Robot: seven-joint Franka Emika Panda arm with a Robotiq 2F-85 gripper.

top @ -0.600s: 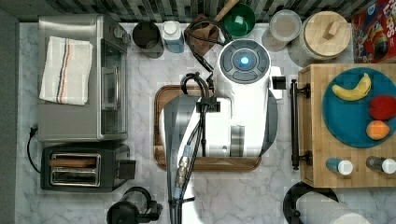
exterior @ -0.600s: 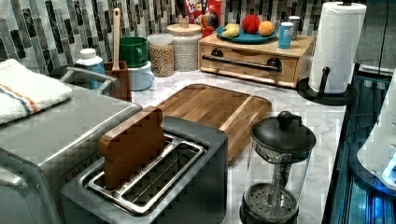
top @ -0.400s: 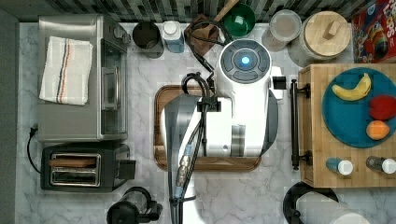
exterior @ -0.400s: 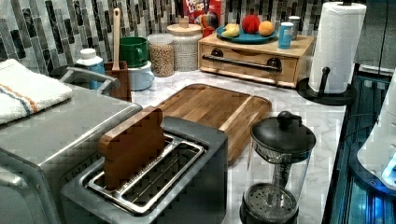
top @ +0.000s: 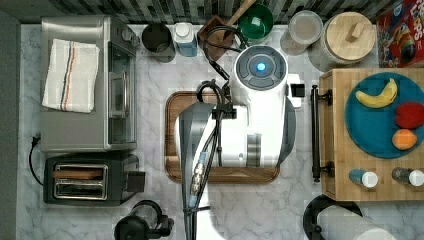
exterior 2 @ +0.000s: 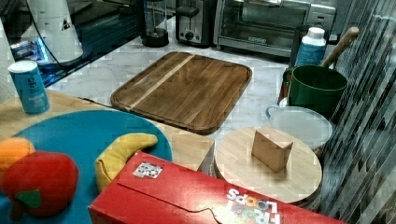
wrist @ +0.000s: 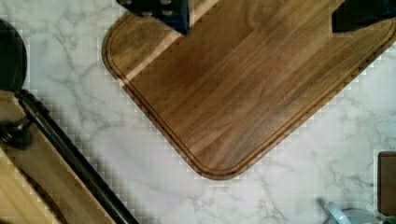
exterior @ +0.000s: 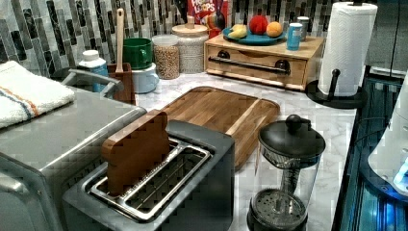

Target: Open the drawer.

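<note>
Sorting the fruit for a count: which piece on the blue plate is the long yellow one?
The banana, curved and yellow, lying on the blue plate atop the drawer unit; the red apple and the orange beside it are round.

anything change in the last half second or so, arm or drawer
The gripper opened fully, from about half open. In the top view the arm hangs over the wooden tray as before, at most nudged slightly. Nothing was taken hold of or let go. The drawer looks shut as before, its black bar handle untouched, and the plate of fruit and paper towel roll are unmoved.
</note>
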